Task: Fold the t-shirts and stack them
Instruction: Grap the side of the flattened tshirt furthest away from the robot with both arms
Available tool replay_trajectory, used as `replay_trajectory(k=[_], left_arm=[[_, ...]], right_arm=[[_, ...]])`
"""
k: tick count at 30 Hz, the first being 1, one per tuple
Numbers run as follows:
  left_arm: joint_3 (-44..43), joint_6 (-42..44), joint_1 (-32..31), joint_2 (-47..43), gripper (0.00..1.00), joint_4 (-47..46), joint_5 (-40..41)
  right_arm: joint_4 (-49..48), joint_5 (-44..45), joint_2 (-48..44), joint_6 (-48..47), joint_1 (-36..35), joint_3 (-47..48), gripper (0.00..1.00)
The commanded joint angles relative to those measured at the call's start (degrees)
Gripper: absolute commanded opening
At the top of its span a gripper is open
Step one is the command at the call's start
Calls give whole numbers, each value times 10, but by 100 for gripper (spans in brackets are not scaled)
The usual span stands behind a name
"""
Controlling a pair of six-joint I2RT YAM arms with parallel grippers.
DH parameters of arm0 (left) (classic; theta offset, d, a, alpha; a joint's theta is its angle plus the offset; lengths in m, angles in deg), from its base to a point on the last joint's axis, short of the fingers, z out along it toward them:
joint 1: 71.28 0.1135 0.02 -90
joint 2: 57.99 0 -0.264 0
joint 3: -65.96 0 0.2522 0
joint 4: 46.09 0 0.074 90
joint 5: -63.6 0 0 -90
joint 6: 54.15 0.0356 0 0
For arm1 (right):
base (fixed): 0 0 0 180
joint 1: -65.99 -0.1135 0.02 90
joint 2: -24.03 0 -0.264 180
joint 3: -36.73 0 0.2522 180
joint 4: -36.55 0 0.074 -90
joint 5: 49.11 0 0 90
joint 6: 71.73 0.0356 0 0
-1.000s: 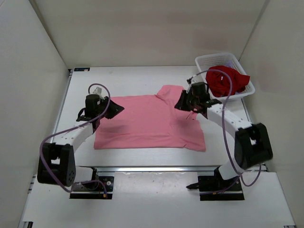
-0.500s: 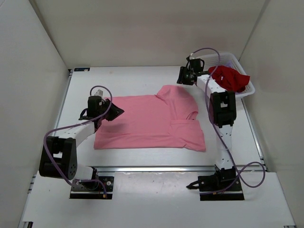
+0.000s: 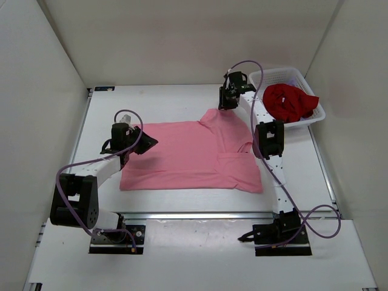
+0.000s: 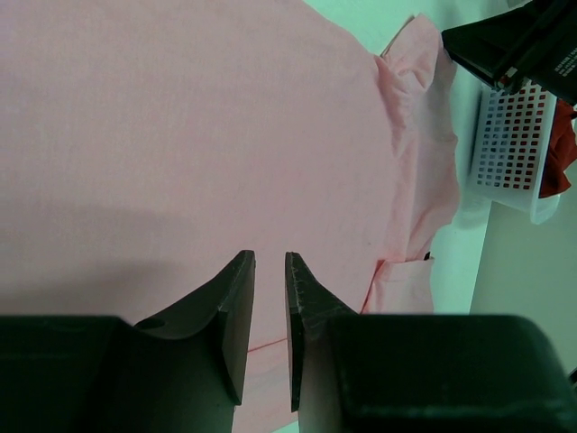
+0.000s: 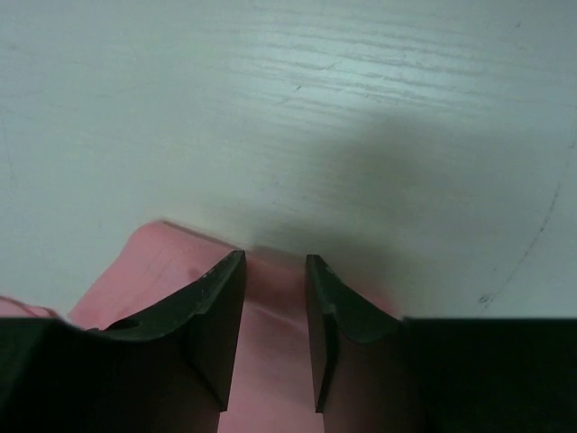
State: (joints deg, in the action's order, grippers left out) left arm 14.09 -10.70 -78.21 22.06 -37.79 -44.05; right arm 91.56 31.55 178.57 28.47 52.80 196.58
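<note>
Pink shirt (image 3: 194, 154) lies flat, unfolded, in the middle of the table (image 3: 163, 103); red shirt (image 3: 291, 102) sits in the basket (image 3: 267, 76), far right corner. Nothing folded or stacked. Right gripper (image 3: 225, 100) at the pink shirt's far edge, left gripper (image 3: 145, 140) at its left edge, both with jaws apart.

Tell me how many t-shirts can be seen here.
2. The pink t-shirt lies spread flat on the table; the dark red t-shirt is bunched in the white basket at the far right. Another may be hidden under it.

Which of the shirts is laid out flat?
The pink t-shirt, spread flat on the table; the dark red shirt lies bunched up in the white basket.
</note>
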Motion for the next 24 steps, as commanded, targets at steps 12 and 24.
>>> replay_trajectory(k=[12, 24], left_arm=[[14, -1, 7, -29, 32, -20, -10], [16, -6, 9, -34, 31, -29, -12]], right_arm=[[75, -56, -83, -16, 7, -3, 8], [52, 18, -80, -25, 5, -15, 45]])
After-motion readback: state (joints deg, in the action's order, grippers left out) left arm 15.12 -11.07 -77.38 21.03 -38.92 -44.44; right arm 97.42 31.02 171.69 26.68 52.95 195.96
